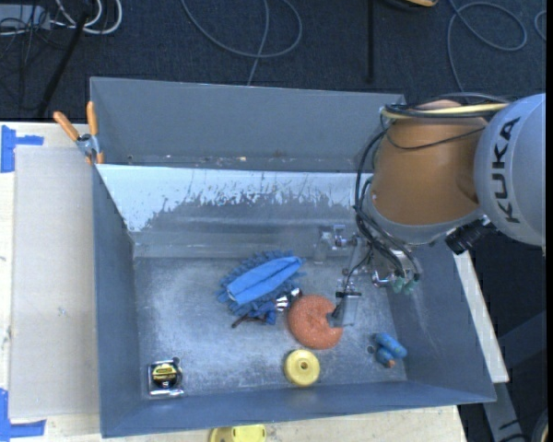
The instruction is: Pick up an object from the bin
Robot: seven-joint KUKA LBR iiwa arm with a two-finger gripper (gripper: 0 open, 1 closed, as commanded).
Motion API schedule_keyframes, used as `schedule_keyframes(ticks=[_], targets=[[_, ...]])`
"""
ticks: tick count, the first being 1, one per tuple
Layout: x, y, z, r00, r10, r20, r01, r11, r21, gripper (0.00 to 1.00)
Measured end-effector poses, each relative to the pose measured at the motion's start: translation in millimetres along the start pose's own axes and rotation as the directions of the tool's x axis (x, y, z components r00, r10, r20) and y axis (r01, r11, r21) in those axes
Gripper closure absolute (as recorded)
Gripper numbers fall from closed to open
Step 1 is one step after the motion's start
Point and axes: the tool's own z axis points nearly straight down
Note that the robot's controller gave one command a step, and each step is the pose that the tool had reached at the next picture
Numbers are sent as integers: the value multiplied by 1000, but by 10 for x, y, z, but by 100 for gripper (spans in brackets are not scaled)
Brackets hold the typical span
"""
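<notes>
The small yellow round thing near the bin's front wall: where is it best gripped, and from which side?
Likely across its rim, from straight above. The yellow round thing seems to lie flat; the orange round thing and the front wall crowd two sides, leaving its left and right in view free.
</notes>
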Motion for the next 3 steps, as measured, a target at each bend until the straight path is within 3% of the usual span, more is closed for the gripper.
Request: schedule_keyframes(ticks=[1, 2, 3], targets=[[-15, -1, -44, 1000, 0, 9, 0, 1000, 0, 0], [49, 170, 377, 999, -44, 14, 44, 999, 1, 0], [-51, 274, 996, 1000, -30, 10, 30, 1000, 0, 0]])
